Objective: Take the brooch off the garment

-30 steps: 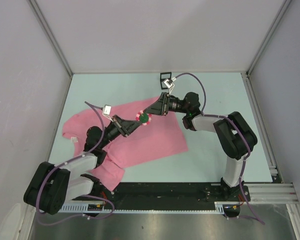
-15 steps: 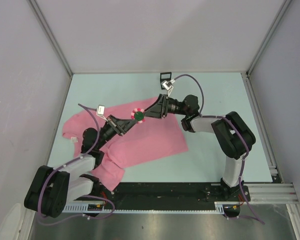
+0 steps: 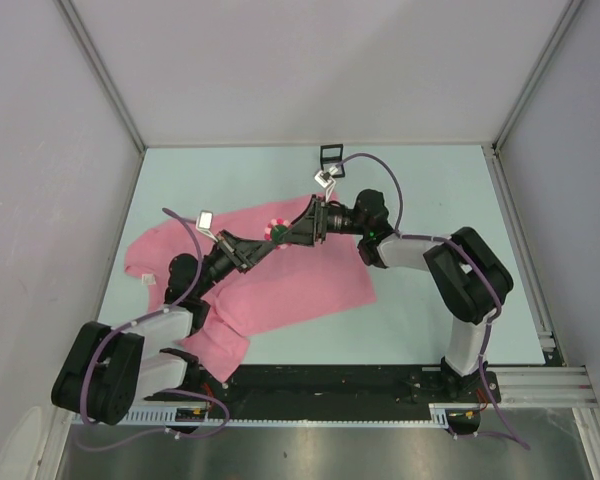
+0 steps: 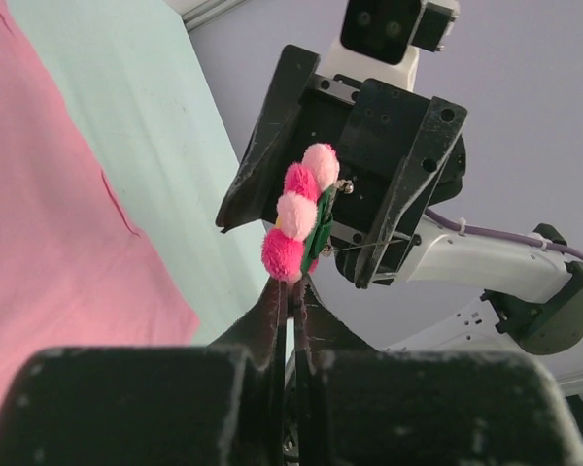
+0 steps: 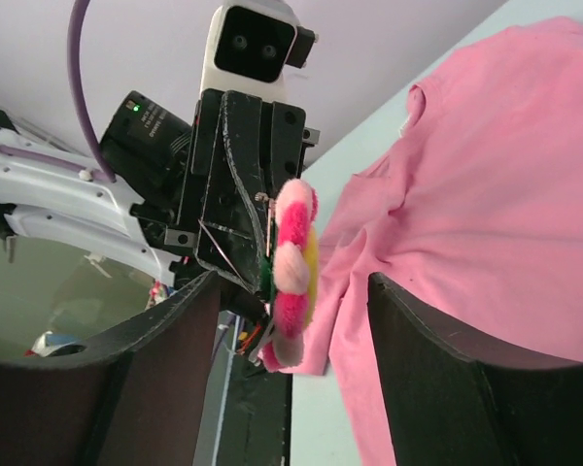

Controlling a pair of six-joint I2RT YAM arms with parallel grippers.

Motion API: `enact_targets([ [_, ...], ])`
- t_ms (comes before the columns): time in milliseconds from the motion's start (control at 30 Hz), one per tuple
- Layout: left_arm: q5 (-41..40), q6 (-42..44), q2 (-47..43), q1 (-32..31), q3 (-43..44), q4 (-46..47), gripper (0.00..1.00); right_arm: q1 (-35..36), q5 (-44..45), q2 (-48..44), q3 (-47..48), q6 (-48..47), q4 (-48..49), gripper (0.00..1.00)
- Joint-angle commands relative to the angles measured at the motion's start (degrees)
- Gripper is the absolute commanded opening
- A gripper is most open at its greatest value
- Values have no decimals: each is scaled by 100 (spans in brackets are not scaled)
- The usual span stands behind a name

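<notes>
— Who has the brooch (image 4: 299, 221)?
— The left gripper (image 4: 290, 288), nipped shut on its edge. It is held flat, lifted off the garment (image 3: 310, 280) (apparently free).
— And beyond it?
— The right gripper (image 3: 298, 228), facing it, jaws spread either side and touching nothing.

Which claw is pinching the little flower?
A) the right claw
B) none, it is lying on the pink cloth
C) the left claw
C: the left gripper is shut on the brooch, holding it up in the air, while the right gripper has its jaws open on either side of it.
</notes>
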Motion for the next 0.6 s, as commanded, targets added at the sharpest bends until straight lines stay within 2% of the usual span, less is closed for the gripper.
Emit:
enact_targets([
  [0,-101,-157,-170,32,17,-178,0,94,221,-417,172,-743,-634,63],
  [400,-365,501,-899,23,166,-1505,0,200,336,-408,225,-770,-714,55],
  [567,-400,739,-1049,23,245,-1883,0,208,274,-417,216,-717,-609,55],
])
